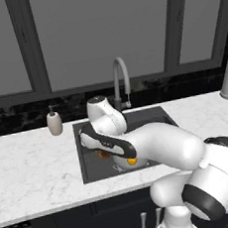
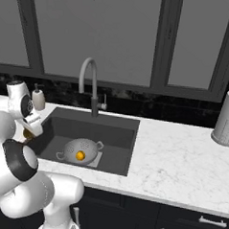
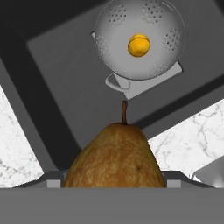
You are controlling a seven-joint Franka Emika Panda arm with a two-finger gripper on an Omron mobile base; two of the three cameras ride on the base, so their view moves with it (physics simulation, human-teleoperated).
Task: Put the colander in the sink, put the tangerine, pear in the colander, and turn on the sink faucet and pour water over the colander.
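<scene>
Nearest in the hand view, the pear sits right at the pincer, stem pointing away; finger tips hidden behind the fruit, so pincer reads as pinching the pear, judged from how it hangs there. Pear is up in the air over the sink, near its front-left part, not yet above the colander. In the right base view the wrist sits at the sink's left edge with a bit of brownish fruit under it. Farther on, colander rests on the pale square plate at the sink bottom, upright, tangerine inside it. Behind the basin the sink faucet stands with no water stream seen. Soap pump bottle on the marble surface left of the sink. Progress: colander in, tangerine in; left is dropping the pear in the colander, then turning the lever and wetting the colander.
</scene>
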